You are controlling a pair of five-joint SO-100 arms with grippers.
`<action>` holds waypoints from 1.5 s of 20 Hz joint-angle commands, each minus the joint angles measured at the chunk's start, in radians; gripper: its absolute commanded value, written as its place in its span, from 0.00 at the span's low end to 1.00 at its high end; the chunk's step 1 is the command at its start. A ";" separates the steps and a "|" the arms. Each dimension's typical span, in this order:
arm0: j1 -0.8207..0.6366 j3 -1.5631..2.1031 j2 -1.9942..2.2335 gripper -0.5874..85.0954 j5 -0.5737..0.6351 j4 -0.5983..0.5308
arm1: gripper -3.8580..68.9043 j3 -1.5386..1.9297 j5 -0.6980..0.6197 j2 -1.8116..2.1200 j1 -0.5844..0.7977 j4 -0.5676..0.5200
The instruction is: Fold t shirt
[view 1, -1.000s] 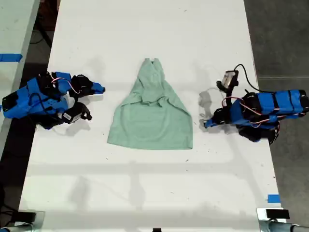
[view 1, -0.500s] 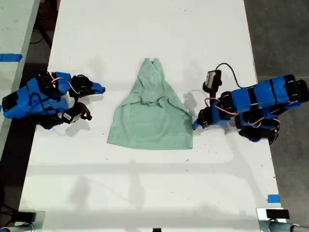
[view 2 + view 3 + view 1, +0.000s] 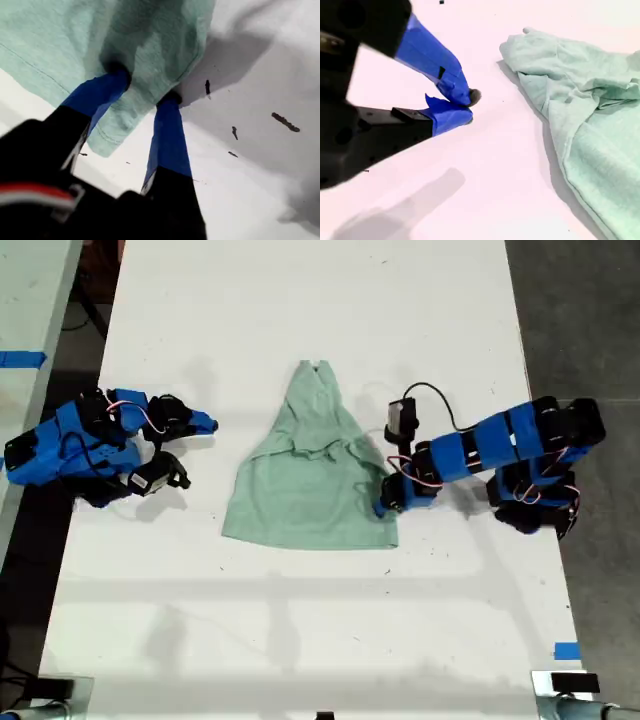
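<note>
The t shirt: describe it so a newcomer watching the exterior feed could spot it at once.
Find the long white table in the exterior view; near its middle, between two blue arms, lies the t shirt. It is the only pale mint-green cloth there, wrinkled, narrow at the neck end and wide at the hem, with my first tool at its hem corner.

My first gripper (image 3: 142, 85) stood with its blue fingers (image 3: 170, 135) parted. Their tips pressed into the wrinkled pale mint-green fabric t shirt (image 3: 75, 40), near its hem corner on the white table (image 3: 250, 165).
</note>
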 commanded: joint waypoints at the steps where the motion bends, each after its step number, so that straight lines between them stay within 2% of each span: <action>1: 0.012 0.011 0.009 0.01 0.006 -0.012 | 0.08 -0.032 0.015 -0.018 -0.014 -0.012; 8: 0.012 0.011 0.009 0.01 0.005 -0.012 | 0.07 -0.207 -0.028 0.035 0.017 0.213; 12: 0.009 0.011 0.009 0.01 0.005 -0.012 | 0.07 -0.462 -0.092 0.026 0.021 0.331; 15: 0.009 0.011 0.009 0.01 0.005 -0.012 | 0.07 -0.655 -0.187 -0.078 0.003 0.267; 19: 0.014 0.011 0.009 0.01 0.005 -0.012 | 0.07 -0.845 -0.235 -0.275 -0.003 0.176; 24: 0.015 0.011 0.009 0.01 0.006 -0.012 | 0.09 -0.907 -0.322 -0.506 -0.002 -0.021; 26: 0.017 0.011 0.009 0.01 0.006 -0.012 | 0.14 -0.908 -0.333 -0.538 -0.003 -0.058; 28: 0.017 0.011 0.009 0.01 0.008 -0.012 | 0.24 -0.911 -0.327 -0.532 -0.008 -0.051; 30: 0.017 0.011 0.009 0.01 0.008 -0.012 | 0.26 -0.914 -0.324 -0.499 -0.012 -0.034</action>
